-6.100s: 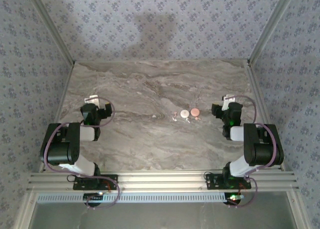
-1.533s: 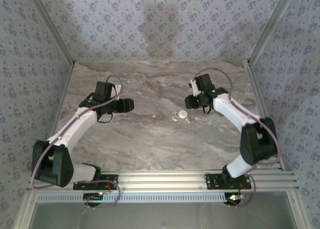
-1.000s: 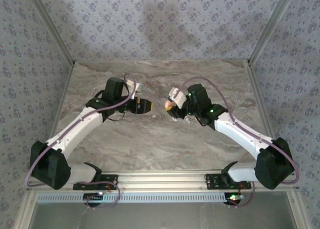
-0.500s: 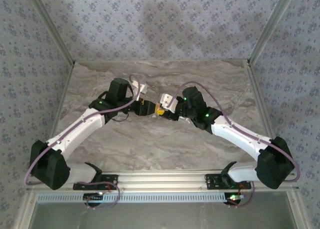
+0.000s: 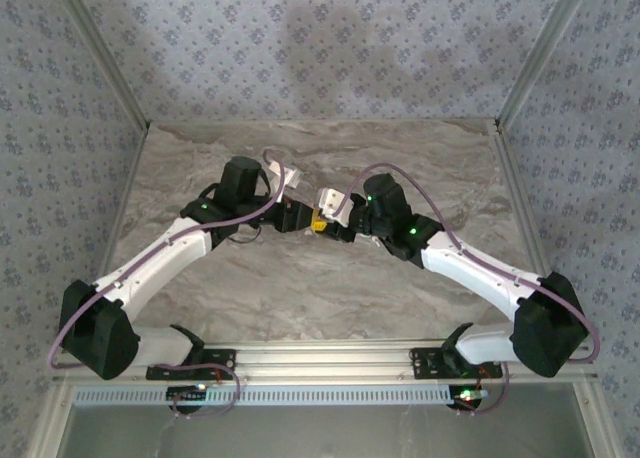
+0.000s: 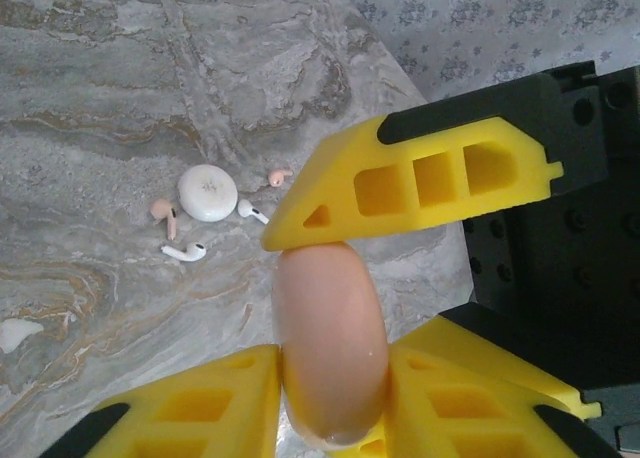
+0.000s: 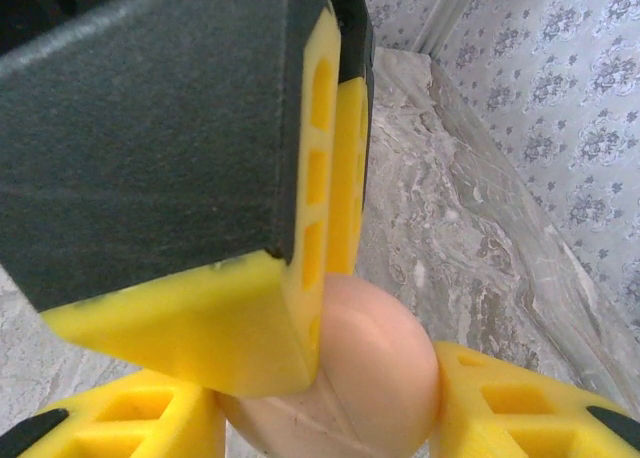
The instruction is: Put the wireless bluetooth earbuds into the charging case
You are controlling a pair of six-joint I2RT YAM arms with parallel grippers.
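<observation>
Jaws of the left gripper (image 6: 335,378) and right gripper (image 7: 330,398) both pinch the salmon-pink charging case (image 6: 328,318).

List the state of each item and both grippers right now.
Salmon-pink round plastic case: in the air, clamped from two sides.
Whitish round disc: lying flat on grey marble table, untouched.
Small whitish-pink earbuds: loose on table beside the disc, not inserted.
Left gripper: shut on case.
Right gripper: shut on case.
</observation>
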